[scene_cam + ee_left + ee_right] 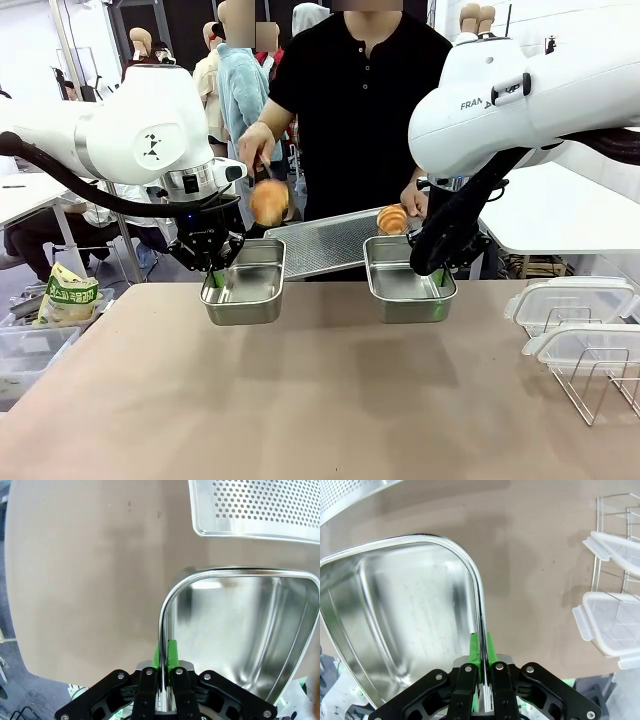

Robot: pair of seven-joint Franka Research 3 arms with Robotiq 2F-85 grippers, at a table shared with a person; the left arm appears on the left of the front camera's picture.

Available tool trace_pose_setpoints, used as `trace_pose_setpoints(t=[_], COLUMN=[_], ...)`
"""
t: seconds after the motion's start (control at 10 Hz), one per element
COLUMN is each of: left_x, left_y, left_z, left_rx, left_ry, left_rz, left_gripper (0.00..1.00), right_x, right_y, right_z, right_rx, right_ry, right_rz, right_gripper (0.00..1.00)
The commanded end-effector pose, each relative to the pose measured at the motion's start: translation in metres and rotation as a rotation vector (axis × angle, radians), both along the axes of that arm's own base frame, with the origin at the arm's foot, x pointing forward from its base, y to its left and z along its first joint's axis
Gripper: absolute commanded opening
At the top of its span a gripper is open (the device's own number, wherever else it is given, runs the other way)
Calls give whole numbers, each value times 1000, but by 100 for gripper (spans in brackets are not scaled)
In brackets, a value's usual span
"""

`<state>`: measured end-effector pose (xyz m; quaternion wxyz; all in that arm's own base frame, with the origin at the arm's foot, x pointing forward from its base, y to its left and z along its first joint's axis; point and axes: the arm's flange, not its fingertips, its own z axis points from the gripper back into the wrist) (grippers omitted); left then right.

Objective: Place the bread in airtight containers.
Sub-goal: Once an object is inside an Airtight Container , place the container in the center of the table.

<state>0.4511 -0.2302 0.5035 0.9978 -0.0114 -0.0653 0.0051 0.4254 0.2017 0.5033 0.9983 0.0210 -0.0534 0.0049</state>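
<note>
Filling the tubs looks to be the step in hand. Across the wide tan counter (300,400), the person at the far side holds a flat perforated metal tray (320,245) behind two small rectangular stainless-steel containers, both empty. The left container (245,285) is pinched at its left wall by the left tool (213,272), whose jaws are clamped tight on the rim. The right container (405,285) is gripped the same way at its right wall by the right tool (441,275). At the near right, a wire rack (600,385) carries two clear plastic lids (570,300). One golden-brown ridged croissant (269,201), blurred, hangs below the person's hand (255,145), just above the far end of the left container. The other croissant (392,219) lies on the tray's right end, just beyond the right container. The next move probably calls for both tools to hold the containers steady while each croissant goes in, with the lids to follow. Little print is readable: "FRAN" shows on the right arm (478,103), and the lettering on a yellow-green bag (68,295) at far left is too small to read.
</note>
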Motion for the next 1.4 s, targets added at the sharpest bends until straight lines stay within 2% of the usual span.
trace_pose_setpoints(t=[0.0,1.3], left_x=[0,0], left_y=[1,1], left_z=[3,3], left_rx=[10,10], left_ry=[-11,-11], left_rz=[12,12], left_gripper=[0,0], right_x=[-1,-1], right_y=[0,0], right_z=[3,3], right_rx=[4,4], right_ry=[-12,-12], right_rz=[-1,-1], right_gripper=[0,0])
